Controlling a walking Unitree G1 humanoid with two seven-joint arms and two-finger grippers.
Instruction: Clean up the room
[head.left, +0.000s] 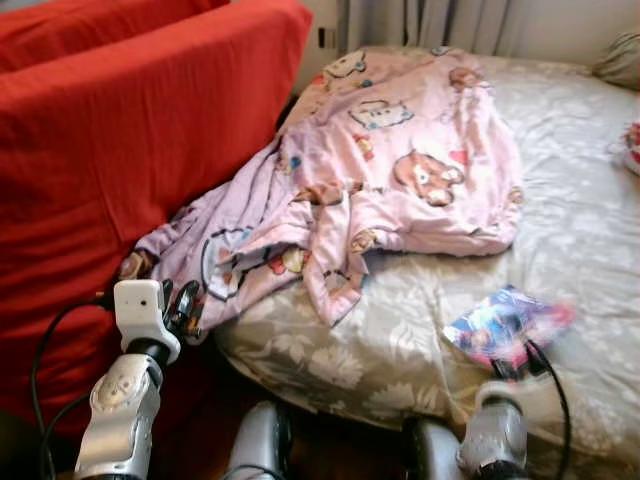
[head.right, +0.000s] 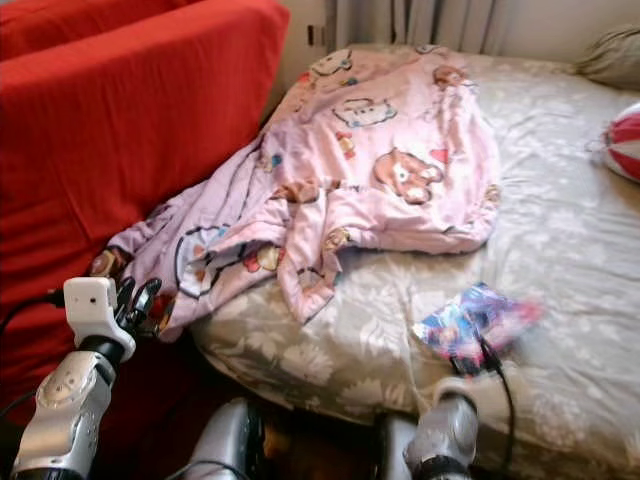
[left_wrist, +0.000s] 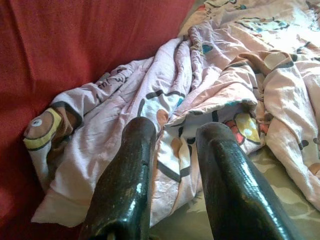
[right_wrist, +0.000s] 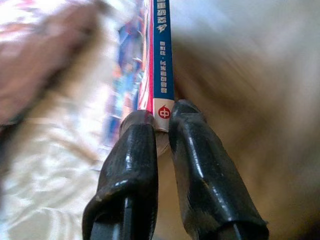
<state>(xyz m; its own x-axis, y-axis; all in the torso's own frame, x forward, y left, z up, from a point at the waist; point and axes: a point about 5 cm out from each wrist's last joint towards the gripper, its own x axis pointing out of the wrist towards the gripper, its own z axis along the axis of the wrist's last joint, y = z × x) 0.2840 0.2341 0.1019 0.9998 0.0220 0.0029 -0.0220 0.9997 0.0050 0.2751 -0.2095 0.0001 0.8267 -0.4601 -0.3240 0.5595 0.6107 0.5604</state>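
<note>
A crumpled pink cartoon-print blanket (head.left: 400, 160) lies across the bed, and one corner hangs off the near left edge against the red sofa. My left gripper (head.left: 186, 306) is right at that hanging corner. In the left wrist view it (left_wrist: 177, 127) stands open, with the blanket folds (left_wrist: 165, 95) just beyond its fingertips. A thin, colourful book (head.left: 507, 325) with a blue spine (right_wrist: 162, 55) is lifted slightly over the bed's near right part. My right gripper (right_wrist: 160, 120) is shut on its lower edge and reaches up from below (head.left: 512, 368). The book looks blurred.
The bed (head.left: 570, 200) has a grey floral sheet. A big red sofa back (head.left: 120, 130) stands close on the left. A pillow (head.left: 622, 58) and a red-and-white striped thing (head.right: 625, 140) lie at the far right. Curtains (head.left: 440, 20) hang behind the bed.
</note>
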